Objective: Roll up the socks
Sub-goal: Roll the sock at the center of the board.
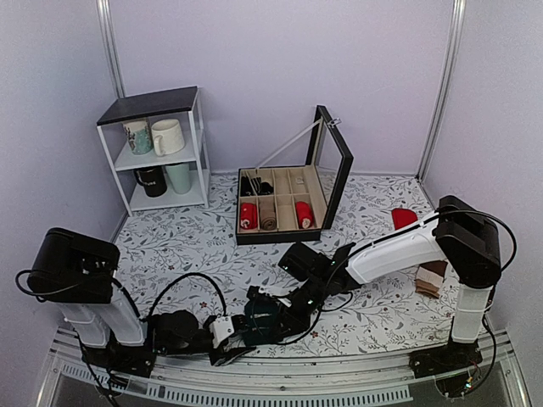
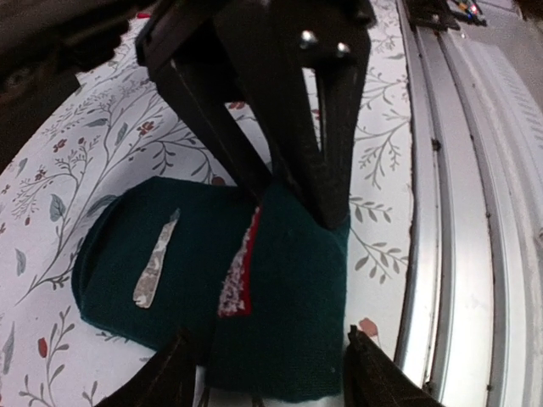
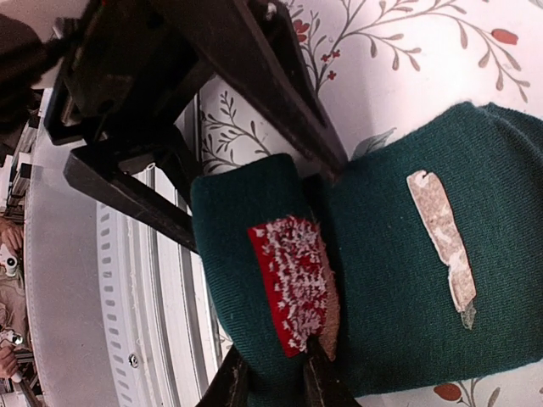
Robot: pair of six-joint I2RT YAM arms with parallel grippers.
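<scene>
Noted at far left a white shelf (image 1: pixel 153 148) stocked with mugs (image 1: pixel 167 136), well apart from the work. Found the left gripper (image 2: pixel 267 339) low at the near table edge, beside the metal rail (image 2: pixel 441 212); set wide, with fingers (image 2: pixel 174 377) against either side of the folded part of the socks (image 2: pixel 280 288) — cannot tell whether pressing or merely touching.

Located the socks on the floral tablecloth (image 1: pixel 170 246), front centre, between the two grippers and just beside the rail. Recorded as dark teal-green knit; flat with a rounded end on the side away from the rail; doubled over into a thicker fold on the side nearest it; not yet a compact roll. Observed along the edge of the fold a red patch (image 3: pixel 293 280) flecked with white; on the flat part, a narrow pale strip (image 3: pixel 441 229), silvery-beige, tapering to a point.

Found the right gripper (image 3: pixel 273 352) reaching in from the right — clenched on the edge of the folded flap, just beside the red patch.

Further back, right of centre: a black compartment box (image 1: pixel 284 203), lid propped open; in its front row, red rolls (image 1: pixel 248 214) and a beige roll (image 1: pixel 268 214). At far right, on the cloth: a red item (image 1: pixel 404 218) and a beige-and-brown bundle (image 1: pixel 431 278), both well apart from the socks.
</scene>
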